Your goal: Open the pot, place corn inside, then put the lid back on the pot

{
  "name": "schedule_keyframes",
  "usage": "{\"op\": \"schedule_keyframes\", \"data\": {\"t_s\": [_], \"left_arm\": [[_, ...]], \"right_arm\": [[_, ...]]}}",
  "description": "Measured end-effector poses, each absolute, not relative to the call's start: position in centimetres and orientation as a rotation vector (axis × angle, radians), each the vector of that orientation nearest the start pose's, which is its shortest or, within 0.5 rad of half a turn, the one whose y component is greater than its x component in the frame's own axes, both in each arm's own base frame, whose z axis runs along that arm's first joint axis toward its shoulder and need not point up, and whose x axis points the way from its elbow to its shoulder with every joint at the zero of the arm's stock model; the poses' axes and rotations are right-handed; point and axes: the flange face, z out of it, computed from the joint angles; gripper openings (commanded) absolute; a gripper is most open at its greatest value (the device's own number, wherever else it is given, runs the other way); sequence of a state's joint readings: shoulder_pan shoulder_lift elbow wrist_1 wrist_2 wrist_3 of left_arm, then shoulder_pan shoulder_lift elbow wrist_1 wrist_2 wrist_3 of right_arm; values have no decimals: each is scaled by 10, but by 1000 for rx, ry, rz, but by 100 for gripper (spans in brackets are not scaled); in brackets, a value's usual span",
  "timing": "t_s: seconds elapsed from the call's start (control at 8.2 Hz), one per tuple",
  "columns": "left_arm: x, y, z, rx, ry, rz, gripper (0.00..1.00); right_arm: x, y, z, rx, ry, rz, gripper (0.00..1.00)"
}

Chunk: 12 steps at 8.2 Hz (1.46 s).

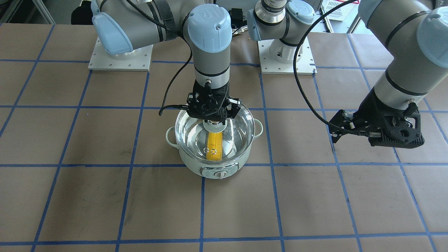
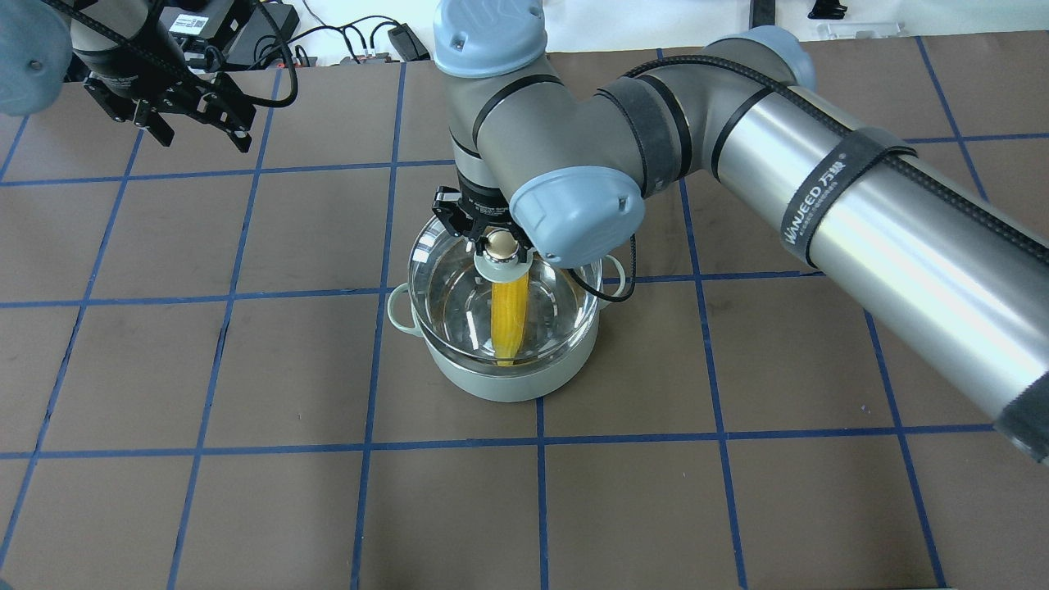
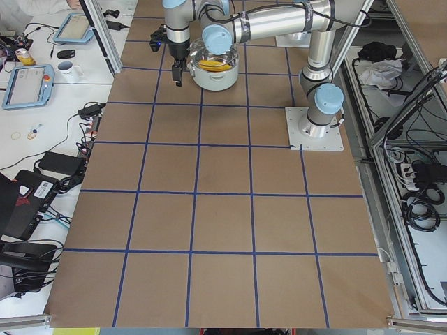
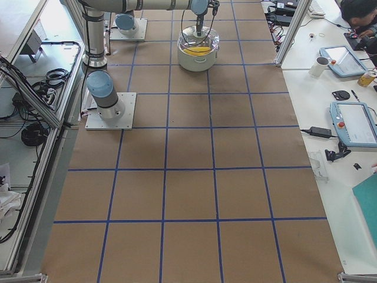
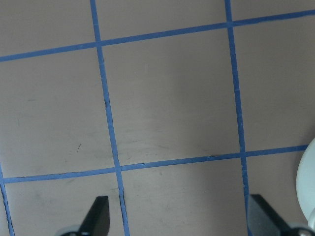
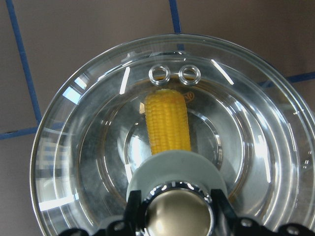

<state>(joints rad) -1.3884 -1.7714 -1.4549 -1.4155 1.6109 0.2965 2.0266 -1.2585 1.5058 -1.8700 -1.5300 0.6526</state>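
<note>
The pale mint-green pot (image 1: 190, 162) stands mid-table with its dial (image 1: 219, 174) facing away from the robot. The yellow corn (image 1: 214, 148) lies inside it, also shown in the overhead view (image 2: 508, 315) and the right wrist view (image 6: 167, 125). The clear glass lid (image 1: 238, 126) covers the pot's mouth; I cannot tell whether it rests on the rim. My right gripper (image 1: 214, 120) is shut on the lid's knob (image 6: 177, 184), with a finger (image 6: 133, 209) on each side. My left gripper (image 2: 205, 141) is open and empty, well off to the pot's side above the table.
The brown table (image 1: 105, 203) carries a grid of blue tape lines. The arms' base plates (image 1: 120, 57) sit at the robot's side. The pot's pale edge (image 5: 307, 182) shows at the right of the left wrist view. Desks with tablets (image 4: 347, 62) flank the table's far side.
</note>
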Motion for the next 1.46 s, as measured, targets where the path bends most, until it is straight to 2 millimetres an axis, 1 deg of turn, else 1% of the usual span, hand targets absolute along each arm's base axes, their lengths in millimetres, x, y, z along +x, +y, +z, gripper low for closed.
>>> {"op": "schedule_keyframes", "data": {"t_s": [0.24, 0.49, 0.98, 1.1, 1.22, 1.34, 1.46], "left_arm": [[-21, -598, 454, 166, 3078, -110, 100], [-21, -600, 456, 166, 3069, -145, 100], [-20, -603, 452, 162, 3070, -145, 100], [-20, -603, 450, 160, 3072, -141, 100], [-20, -603, 449, 159, 3073, -139, 100], [-20, -604, 449, 159, 3073, -139, 100], [-20, -604, 449, 159, 3073, -138, 100]], "right_arm": [[398, -490, 367, 312, 3070, -17, 0], [399, -489, 362, 310, 3077, -1, 0], [398, -487, 353, 311, 3086, 19, 0], [398, -487, 353, 311, 3085, 18, 9], [398, -487, 353, 312, 3084, 16, 25], [398, -487, 353, 311, 3083, 12, 52], [398, -488, 353, 311, 3085, 6, 75]]}}
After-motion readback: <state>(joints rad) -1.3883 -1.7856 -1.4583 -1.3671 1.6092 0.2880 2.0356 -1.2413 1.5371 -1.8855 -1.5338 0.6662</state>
